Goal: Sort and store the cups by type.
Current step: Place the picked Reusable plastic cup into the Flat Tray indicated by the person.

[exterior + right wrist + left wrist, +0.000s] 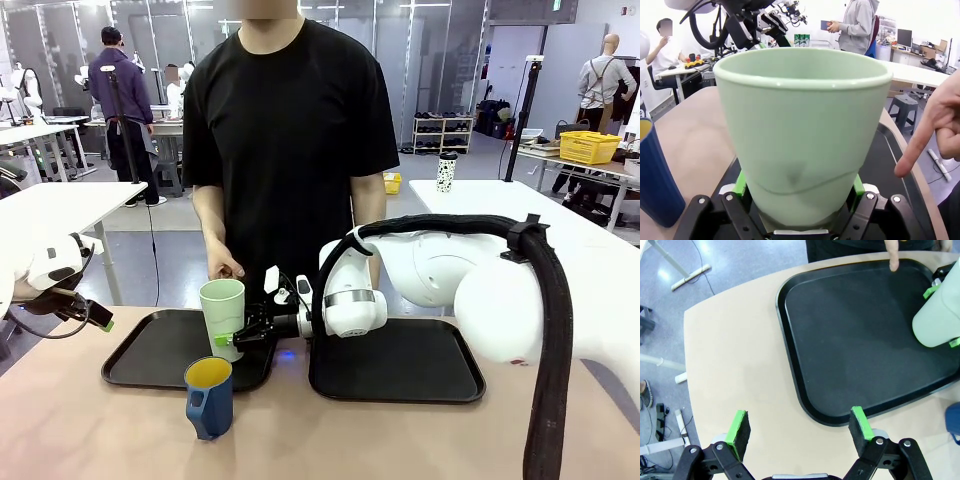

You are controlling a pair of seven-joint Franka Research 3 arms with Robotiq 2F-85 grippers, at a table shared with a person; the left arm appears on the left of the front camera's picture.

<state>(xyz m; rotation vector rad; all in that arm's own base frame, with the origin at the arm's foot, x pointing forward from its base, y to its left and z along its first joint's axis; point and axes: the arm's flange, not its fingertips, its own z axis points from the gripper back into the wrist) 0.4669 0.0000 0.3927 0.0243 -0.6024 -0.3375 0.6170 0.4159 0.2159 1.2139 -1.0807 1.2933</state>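
- Green pads of the right gripper press on both sides of the mint-green tumbler, low down near its foot. The cup is clamped tight and stands upright.
- Gripping it so low probably keeps the tall cup steady and leaves its rim free.
- That tumbler is over the near right part of the left tray. It is hard to tell if it rests on the tray or hangs just above it.
- Just behind the tumbler is the person's hand, with one finger pointing down at the tray, maybe to show where the cup should go.
- The left gripper has its fingers wide apart and holds nothing. It hangs over the table beside the left tray, likely waiting out of the way.
- The blue mug stands on the table just in front of the left tray, not on it. Its inside is yellow and nothing shows in it.
- Only the upper inside of the tumbler can be seen.
- The right tray lies just beside the left one with nothing on it. Each tray is probably meant for one kind of cup.
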